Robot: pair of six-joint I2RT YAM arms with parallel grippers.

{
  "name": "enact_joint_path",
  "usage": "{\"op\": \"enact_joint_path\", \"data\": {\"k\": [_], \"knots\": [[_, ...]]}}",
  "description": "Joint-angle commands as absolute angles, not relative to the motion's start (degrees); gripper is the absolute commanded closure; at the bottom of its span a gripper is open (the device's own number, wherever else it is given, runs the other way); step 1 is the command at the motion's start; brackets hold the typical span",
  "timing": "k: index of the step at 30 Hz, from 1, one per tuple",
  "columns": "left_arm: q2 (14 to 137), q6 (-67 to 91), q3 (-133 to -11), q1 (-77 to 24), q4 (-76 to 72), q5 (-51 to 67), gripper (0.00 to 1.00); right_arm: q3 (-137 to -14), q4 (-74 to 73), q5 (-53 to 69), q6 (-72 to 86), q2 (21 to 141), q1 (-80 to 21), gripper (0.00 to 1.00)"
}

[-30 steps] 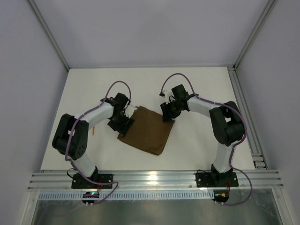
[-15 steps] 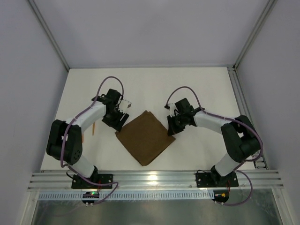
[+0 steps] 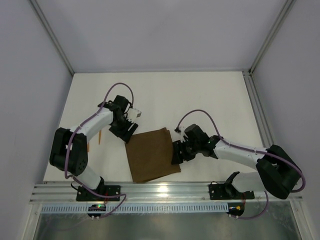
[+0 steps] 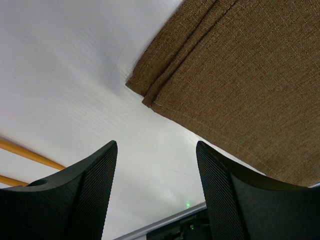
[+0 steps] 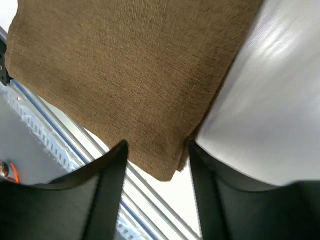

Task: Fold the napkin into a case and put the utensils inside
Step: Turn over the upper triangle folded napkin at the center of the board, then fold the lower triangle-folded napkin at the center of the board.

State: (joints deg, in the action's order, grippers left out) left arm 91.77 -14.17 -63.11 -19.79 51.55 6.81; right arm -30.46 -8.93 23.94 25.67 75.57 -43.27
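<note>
**Napkin (image 3: pixel 152 156) flat on the counter (image 3: pixel 165 95), both end effectors standing open**

The dark brown napkin lies on the white counter between the two arms, toward the near side, with its near edge close to the aluminium rail (image 3: pixel 165 190). In the left wrist view one corner shows stacked, layered edges (more than one thickness of cloth there).

The left end effector (image 3: pixel 125 131) sits just off the napkin's far-left corner. Its jaws are spread wide over bare counter, holding nothing and not touching the cloth.

The right end effector (image 3: pixel 178 153) is at the napkin's right edge. Its jaws are parted, with a corner of the cloth lying between them. The gap is too wide to be pinching the fabric.

The utensils (image 4: pixel 30 154) appear as thin orange-tan sticks on the counter inside the bend of the left arm, well apart from the napkin. Only parts of them show, so fork and other piece cannot be told apart.
</note>
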Motion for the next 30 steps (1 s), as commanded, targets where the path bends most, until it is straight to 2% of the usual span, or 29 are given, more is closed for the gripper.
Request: {"op": "enact_joint_path", "data": {"k": [1,3,6,7,9,14,19,24,30], "knots": [[91.8,-16.1,-65.0,-19.2,52.3,8.6,0.33,-39.3,-17.4,17.2,20.6,71.5,-41.3,0.40],[92.6,-17.0,-65.0,-19.1,51.8,8.4,0.32,-44.4,-17.2,17.6,15.8,72.7,-37.4,0.38],[95.1,-16.8,-66.0,-19.1,50.7,9.6,0.31,-52.4,-14.6,23.1,11.7,81.6,-29.4,0.38],[96.1,-16.4,-66.6,-19.1,51.0,10.0,0.31,-55.4,-14.8,25.7,10.7,88.7,-27.8,0.38],[99.3,-15.5,-67.8,-19.1,51.5,10.6,0.31,-63.7,-16.6,28.3,8.1,95.4,-27.6,0.38],[102.5,-14.1,-66.5,-18.9,49.8,7.4,0.31,-72.7,-17.3,30.3,7.4,109.0,-27.3,0.38],[104.3,-13.7,-66.9,-16.8,47.6,8.2,0.31,-74.4,-16.7,31.6,7.3,113.8,-27.3,0.39],[104.5,-15.2,-66.7,-16.9,47.0,13.3,0.32,-71.3,-15.5,35.8,6.5,113.4,-27.3,0.41],[107.4,-15.4,-66.1,-16.9,46.2,16.2,0.40,-69.4,-16.7,37.6,4.1,111.8,-27.2,0.43]]}}
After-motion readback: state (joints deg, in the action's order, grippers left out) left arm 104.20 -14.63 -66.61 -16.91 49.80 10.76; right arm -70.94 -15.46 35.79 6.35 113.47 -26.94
